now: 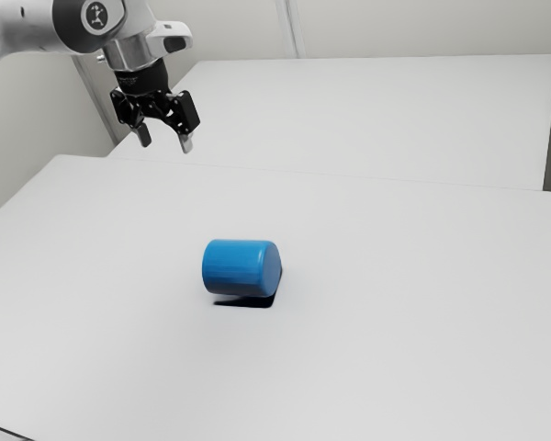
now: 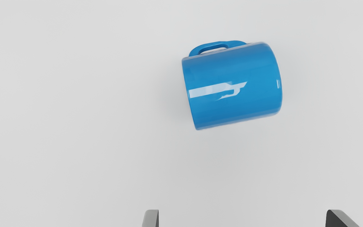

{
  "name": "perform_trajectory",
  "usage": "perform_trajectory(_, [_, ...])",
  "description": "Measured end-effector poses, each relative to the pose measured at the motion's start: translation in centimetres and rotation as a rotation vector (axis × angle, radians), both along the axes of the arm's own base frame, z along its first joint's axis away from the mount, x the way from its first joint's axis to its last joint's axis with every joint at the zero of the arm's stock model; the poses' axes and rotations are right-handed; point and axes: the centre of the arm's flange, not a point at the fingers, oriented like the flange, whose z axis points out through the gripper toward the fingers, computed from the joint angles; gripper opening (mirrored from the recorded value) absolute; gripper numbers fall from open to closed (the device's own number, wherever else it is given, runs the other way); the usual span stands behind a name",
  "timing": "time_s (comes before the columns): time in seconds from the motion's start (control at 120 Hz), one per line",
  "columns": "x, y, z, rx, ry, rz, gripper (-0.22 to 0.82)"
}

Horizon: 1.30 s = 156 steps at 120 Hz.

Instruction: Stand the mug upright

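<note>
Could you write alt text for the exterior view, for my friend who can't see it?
A blue mug lies on its side on a white table. From the exterior view's upper left, a robot arm reaches in, its open end effector raised clear of the mug.

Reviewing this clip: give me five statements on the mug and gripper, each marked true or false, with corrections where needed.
1. The mug lies on its side on the table. True.
2. The gripper is shut on the mug. False: the gripper is open and apart from the mug.
3. The mug's closed base faces the exterior view's right. True.
4. The mug has no handle. False: the wrist view shows a handle along its side.
5. The mug is blue. True.
</note>
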Motion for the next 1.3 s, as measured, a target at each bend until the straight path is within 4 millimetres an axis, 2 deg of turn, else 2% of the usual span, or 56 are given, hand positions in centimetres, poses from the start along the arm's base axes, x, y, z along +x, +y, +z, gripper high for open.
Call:
perform_trajectory(0.375, [-1.0, -0.7, -0.7, -0.009, 0.016, -0.018, 0.57])
perform_trajectory(0.467, [-1.4, -1.0, -1.9, -0.032, 0.028, -0.028, 0.57])
perform_trajectory(0.567, [-1.4, -0.8, -4.3, -0.077, 0.045, -0.037, 0.57])
perform_trajectory(0.667, [-1.3, 1.0, -6.9, -0.136, 0.05, -0.018, 0.57])
perform_trajectory(0.825, [-1.4, 6.5, -9.4, -0.227, 0.012, 0.059, 0.57])
perform_trajectory(0.883, [-1.7, 7.9, -10.2, -0.256, -0.006, 0.075, 0.57])
perform_trajectory(1.075, [-1.9, 8.2, -13.9, -0.37, -0.043, 0.065, 0.57])
perform_trajectory(1.3, [-2.4, 10.0, -17.9, -0.505, -0.105, 0.094, 0.57])
